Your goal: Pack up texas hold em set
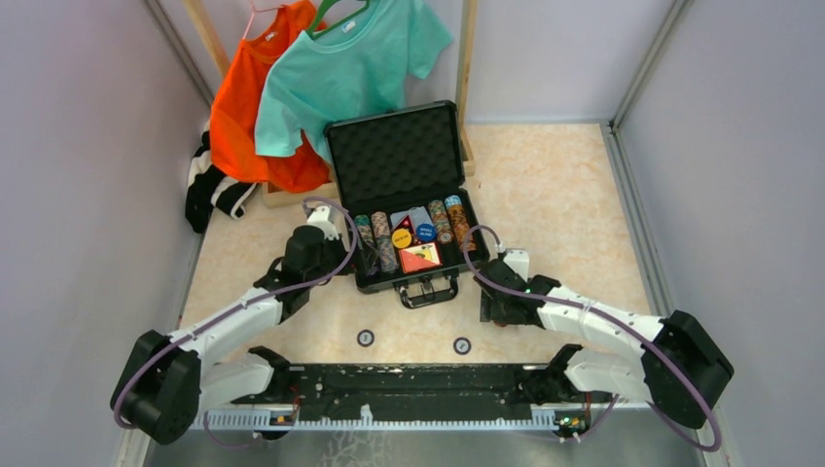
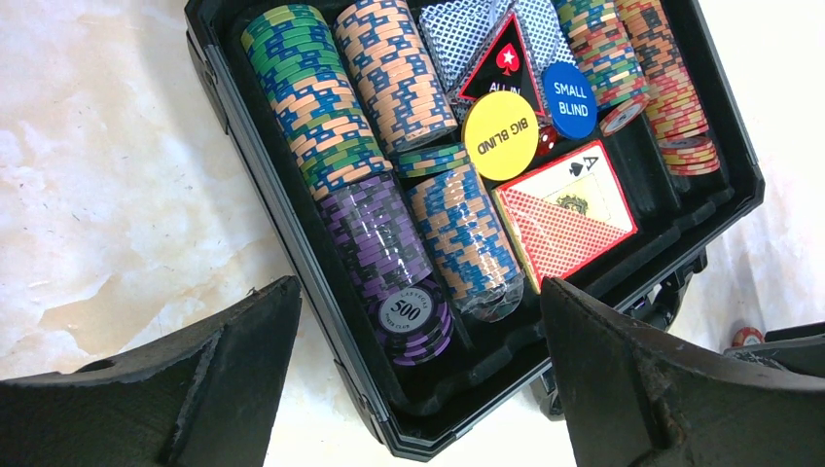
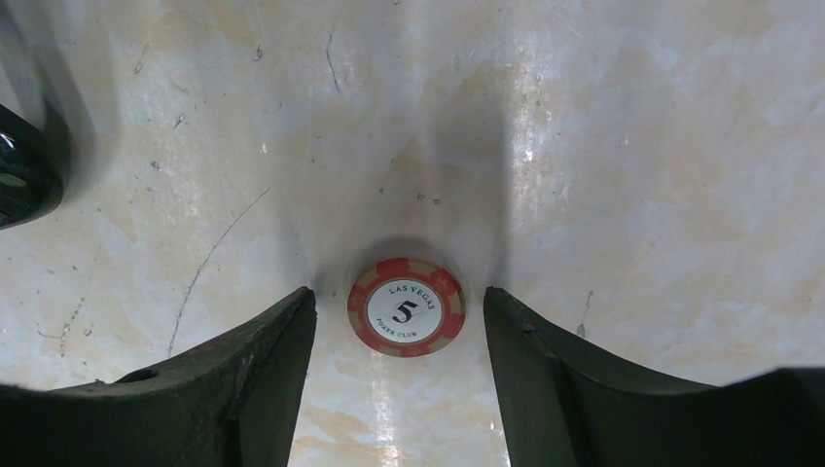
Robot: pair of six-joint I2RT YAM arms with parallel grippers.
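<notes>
Right tool (image 3: 397,295) low over worktop (image 3: 603,146), jaws apart. Red chip (image 3: 406,307) lies flat between them, touching neither, near open case (image 1: 394,156). Left tool (image 2: 418,284) spread wide above case's left front corner.

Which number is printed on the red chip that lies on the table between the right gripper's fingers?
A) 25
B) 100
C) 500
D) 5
D: in the right wrist view, the red chip has a white centre that reads 5.
</notes>
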